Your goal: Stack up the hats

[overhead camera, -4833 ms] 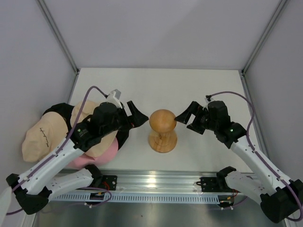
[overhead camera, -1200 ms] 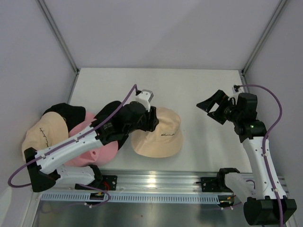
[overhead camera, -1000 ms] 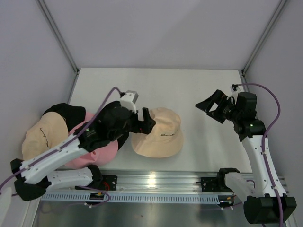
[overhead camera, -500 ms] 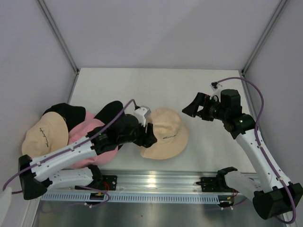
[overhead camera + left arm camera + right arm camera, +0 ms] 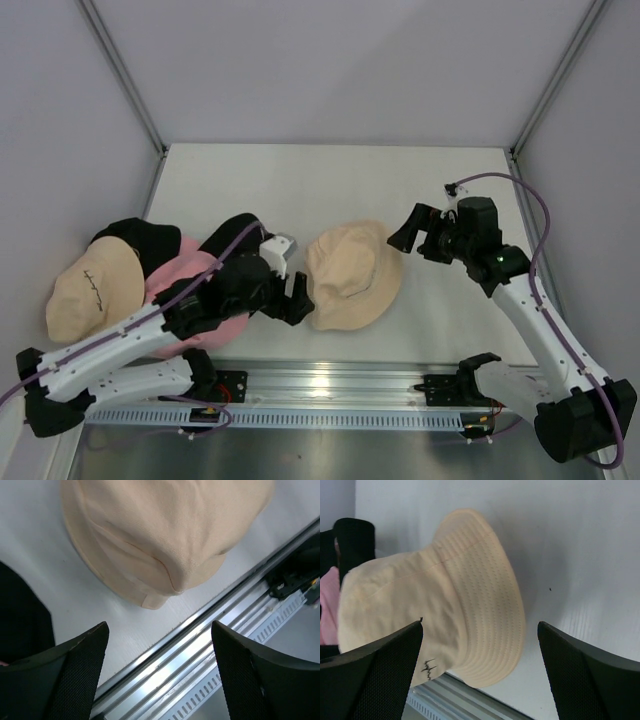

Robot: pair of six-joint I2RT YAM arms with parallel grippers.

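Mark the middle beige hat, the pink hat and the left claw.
middle beige hat (image 5: 352, 270): top external view, on its crown.
pink hat (image 5: 176, 270): top external view, bare fabric.
left claw (image 5: 159, 630): left wrist view, midway between its fingertips.

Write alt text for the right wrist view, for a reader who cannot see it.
A cream-beige bucket hat with dark script embroidery sits over a wooden stand on the white table, seen between the black fingers of the open right gripper.
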